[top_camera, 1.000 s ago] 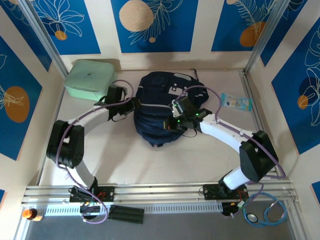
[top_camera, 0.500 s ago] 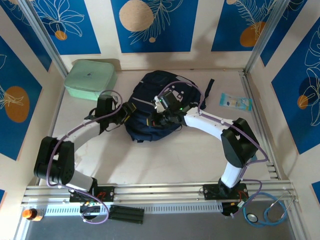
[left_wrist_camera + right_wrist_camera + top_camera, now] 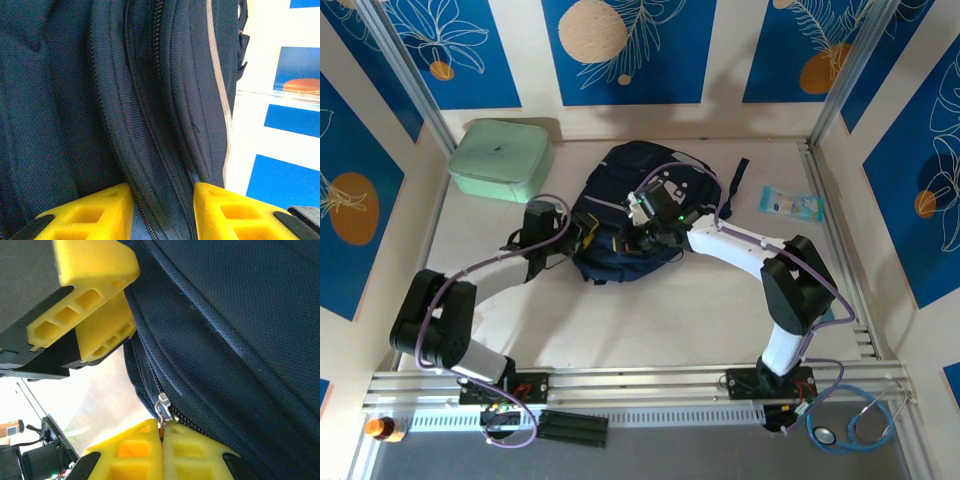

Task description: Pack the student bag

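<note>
The navy-blue student bag (image 3: 620, 170) lies in the middle of the table, zips facing the arms. My right gripper (image 3: 162, 432) is shut on the bag's small metal zipper pull (image 3: 162, 407), at the lower front of the bag (image 3: 240, 315). My left gripper (image 3: 162, 200) sits at the bag's left edge (image 3: 588, 235). Its yellow fingers (image 3: 100, 212) are closing around a fold of bag fabric (image 3: 160, 125) with zip tracks running through it. The same left fingers (image 3: 85, 315) show at the upper left of the right wrist view, against the bag's rim.
A mint-green case (image 3: 502, 158) stands at the back left, close to the left arm's wrist. A blue-and-white packet (image 3: 792, 204) lies to the right of the bag. Metal frame posts and the walls close in the table on three sides.
The bag was dragged left and turned as the right arm swung left, still holding the zipper pull. The left gripper pulled back, opened, then moved in and is still closing at the bag's left edge.
</note>
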Robot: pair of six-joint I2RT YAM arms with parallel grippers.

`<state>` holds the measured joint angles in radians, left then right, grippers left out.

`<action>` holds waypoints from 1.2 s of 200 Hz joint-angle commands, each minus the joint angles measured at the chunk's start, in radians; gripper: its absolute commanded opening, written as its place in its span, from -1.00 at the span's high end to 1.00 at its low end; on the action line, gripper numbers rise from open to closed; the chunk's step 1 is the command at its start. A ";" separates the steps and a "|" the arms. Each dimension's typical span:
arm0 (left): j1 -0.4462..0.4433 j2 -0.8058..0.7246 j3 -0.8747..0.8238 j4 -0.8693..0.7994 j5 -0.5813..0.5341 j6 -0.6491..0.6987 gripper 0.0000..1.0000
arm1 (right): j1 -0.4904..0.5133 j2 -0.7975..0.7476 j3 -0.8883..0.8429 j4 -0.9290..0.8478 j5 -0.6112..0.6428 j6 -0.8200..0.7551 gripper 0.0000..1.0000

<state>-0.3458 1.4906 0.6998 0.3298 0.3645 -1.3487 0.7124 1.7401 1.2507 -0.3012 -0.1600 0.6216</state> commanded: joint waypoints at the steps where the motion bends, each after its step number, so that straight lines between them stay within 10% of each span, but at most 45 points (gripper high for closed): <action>1: -0.017 0.018 -0.016 0.059 -0.012 -0.032 0.38 | 0.019 0.015 0.032 0.027 -0.033 -0.017 1.00; 240: 0.033 0.077 0.043 0.116 0.058 0.036 1.00 | -0.039 -0.219 -0.217 -0.224 0.471 -0.219 1.00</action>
<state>-0.3431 1.5875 0.7029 0.4294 0.4149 -1.3701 0.7223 1.5517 1.0653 -0.4393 0.2409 0.4255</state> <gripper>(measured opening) 0.051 0.055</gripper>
